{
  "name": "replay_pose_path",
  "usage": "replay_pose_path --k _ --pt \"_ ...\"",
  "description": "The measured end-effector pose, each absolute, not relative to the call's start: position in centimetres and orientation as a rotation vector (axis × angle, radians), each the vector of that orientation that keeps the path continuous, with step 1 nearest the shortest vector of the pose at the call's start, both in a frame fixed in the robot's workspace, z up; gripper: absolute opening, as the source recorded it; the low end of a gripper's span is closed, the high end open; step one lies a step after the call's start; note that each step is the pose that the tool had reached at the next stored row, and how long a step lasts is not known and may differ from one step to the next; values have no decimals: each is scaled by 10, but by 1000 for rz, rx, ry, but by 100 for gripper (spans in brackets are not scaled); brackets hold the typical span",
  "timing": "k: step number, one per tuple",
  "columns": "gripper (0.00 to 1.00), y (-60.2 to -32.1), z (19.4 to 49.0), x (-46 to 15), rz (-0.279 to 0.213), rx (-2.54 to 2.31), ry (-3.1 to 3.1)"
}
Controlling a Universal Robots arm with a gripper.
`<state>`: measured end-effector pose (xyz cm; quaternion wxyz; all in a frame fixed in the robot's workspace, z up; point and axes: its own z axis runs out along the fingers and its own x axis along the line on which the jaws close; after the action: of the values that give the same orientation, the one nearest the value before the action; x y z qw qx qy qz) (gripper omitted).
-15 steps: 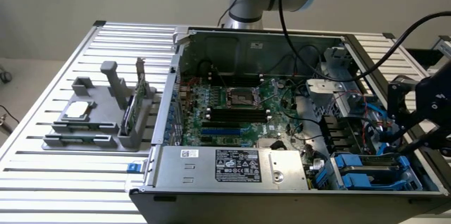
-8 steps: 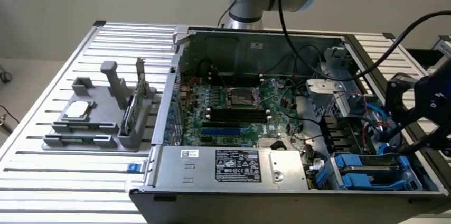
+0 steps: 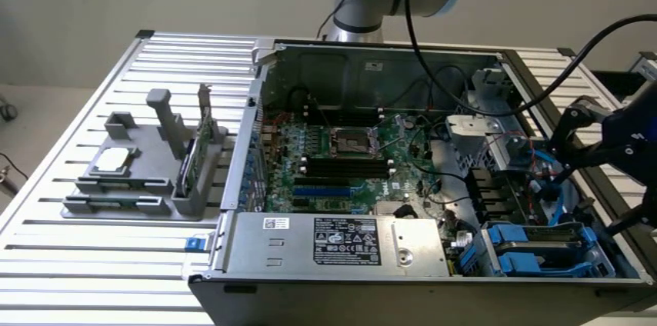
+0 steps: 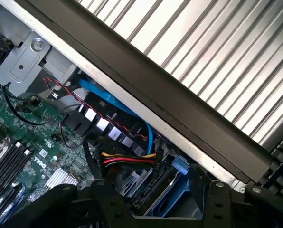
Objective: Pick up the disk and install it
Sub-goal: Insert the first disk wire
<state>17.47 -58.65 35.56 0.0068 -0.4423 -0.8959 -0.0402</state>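
Note:
The disk (image 3: pixel 542 237), a grey metal drive in a blue plastic bracket, lies in the drive bay at the front corner of the open computer case, on the exterior view's right. My gripper (image 3: pixel 559 168) hangs just above that bay, black fingers pointing down into the case. In the wrist view the disk (image 4: pixel 153 192) and its blue bracket (image 4: pixel 172 204) sit in the bay between my two finger arms. My gripper (image 4: pixel 160 211) is open, the arms standing wide on either side with nothing gripped. The fingertips themselves are in view near the bottom of the frame.
The case's black side wall (image 4: pixel 179 95) runs close beside the bay. A blue data cable (image 4: pixel 117 102) and a red, yellow and black power lead (image 4: pixel 127 159) cross near the disk. The grey power-supply box (image 3: pixel 344 241), the motherboard (image 3: pixel 339 157) and a grey parts fixture (image 3: pixel 134 172) lie further off.

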Motion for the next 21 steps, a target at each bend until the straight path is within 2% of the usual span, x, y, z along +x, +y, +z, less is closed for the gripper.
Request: replay_pose_path --k 13,21 --pt "68 -588 354 173 -119 -1407 -2795" --pt "68 -596 354 173 -94 -1426 -2795"
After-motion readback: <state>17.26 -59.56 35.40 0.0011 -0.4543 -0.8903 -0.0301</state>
